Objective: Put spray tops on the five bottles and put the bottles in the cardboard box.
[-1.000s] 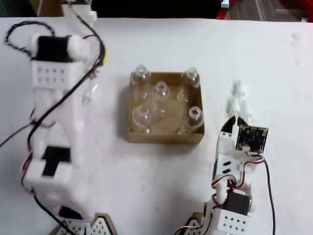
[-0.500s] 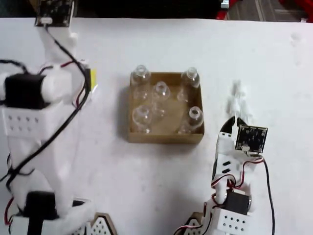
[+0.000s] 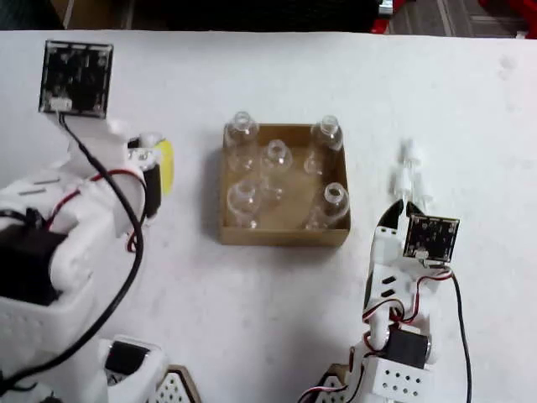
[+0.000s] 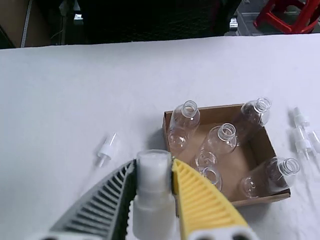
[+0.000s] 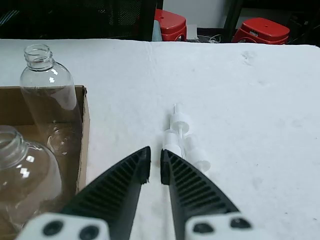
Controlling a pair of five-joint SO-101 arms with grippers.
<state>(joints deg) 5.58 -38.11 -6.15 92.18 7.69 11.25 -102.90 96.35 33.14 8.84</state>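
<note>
Pinching a white spray top (image 4: 151, 200) between its fingers, the left gripper (image 4: 154, 165) sits left of the box (image 3: 285, 233). All five bottles (image 3: 276, 155) stand inside, necks open. Meanwhile the right gripper (image 5: 155, 159) has its fingers basically pressed together, right by the loose tops (image 5: 179, 125) on the table (image 3: 336, 75) right of the box.

No legible text, label, brand, number or sign was found on any surface in the views. Surfaces checked: the brown open-topped cardboard box (image 3: 285, 236), the five clear plastic bottles (image 3: 277, 157), the white plastic spray tops (image 3: 411, 175) and the white worktop (image 3: 336, 75). The small black circuit boards (image 3: 75, 77) on the arm wrists carry marks too small to read.
</note>
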